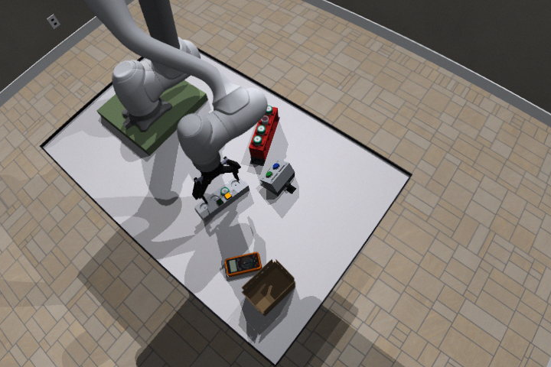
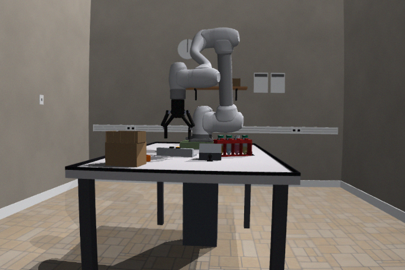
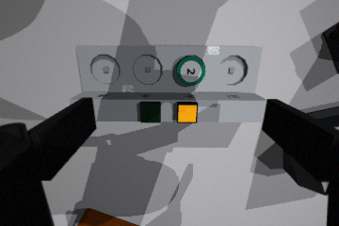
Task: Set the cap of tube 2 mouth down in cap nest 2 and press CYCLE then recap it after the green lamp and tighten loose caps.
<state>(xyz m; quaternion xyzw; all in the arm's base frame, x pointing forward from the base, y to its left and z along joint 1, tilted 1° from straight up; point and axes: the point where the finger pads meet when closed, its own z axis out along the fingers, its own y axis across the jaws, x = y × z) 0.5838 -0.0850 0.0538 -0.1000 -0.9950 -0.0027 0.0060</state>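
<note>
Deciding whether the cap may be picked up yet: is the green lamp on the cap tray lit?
No. The green lamp is dark; the amber lamp beside it glows, so wait.

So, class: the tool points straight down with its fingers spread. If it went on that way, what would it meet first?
Probably the cap tray. The open tool hangs above it, and the wrist view centres near the tray's front edge by the lit amber lamp. Depth is unclear, so it might land on the table just in front.

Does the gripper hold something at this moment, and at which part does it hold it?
Nothing is held. The gripper is open above the cap tray; the cap lies in its nest.
</note>
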